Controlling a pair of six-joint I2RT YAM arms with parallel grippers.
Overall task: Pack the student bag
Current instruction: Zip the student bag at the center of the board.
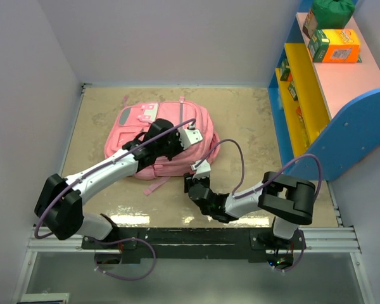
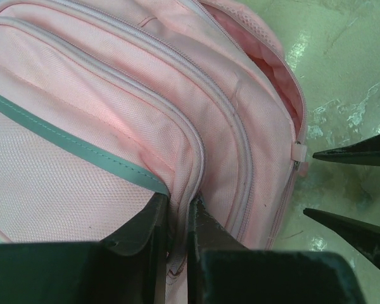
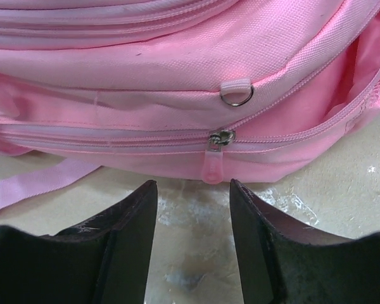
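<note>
The pink student bag (image 1: 153, 130) lies flat in the middle of the table, grey trim and white label toward the far left. My left gripper (image 1: 172, 140) rests on top of it, shut on a fold of the bag's pink fabric (image 2: 179, 218) beside a front pocket zip. The main compartment (image 2: 275, 66) gapes open at the bag's edge. My right gripper (image 1: 198, 174) is open at the bag's near edge, low over the table. Its fingertips (image 3: 142, 196) stand just short of the pink zipper pull (image 3: 214, 166), which hangs between them.
A blue, yellow and pink shelf unit (image 1: 329, 95) stands along the right side, holding an orange box (image 1: 337, 45), a green item (image 1: 332, 11) and small boxes. Grey walls close the left and far sides. A pink strap (image 3: 31, 183) trails on the table by the right gripper.
</note>
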